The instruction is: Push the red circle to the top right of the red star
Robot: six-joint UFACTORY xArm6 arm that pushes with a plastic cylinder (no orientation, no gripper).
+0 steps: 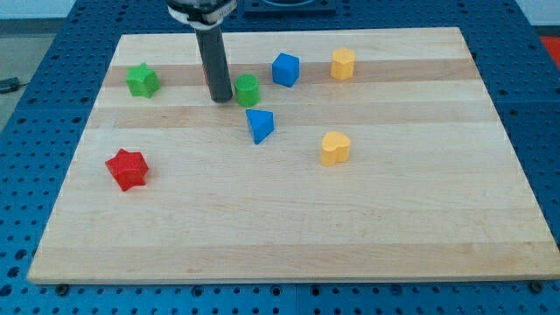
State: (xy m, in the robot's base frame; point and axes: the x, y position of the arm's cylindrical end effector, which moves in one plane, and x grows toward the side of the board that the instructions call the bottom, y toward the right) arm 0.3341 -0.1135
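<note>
Resting on the wooden board point(289, 236) near its top edge, my tip point(220, 99) sits just left of the green cylinder point(248, 89) — a bare rod with nothing clamped. A sliver of red at the rod's left edge point(206, 74) may be the red circle (mostly hidden). Toward the left edge lies the red star point(128, 168), well apart.

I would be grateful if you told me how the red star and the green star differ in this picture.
The red star is red, while the green star is green. The red star lies near the view's left edge, lower down; the green star sits near the view's top left. The red star is farther from my tip than the green star. Both are star-shaped blocks resting flat on the wooden board, and nothing touches either.
</note>
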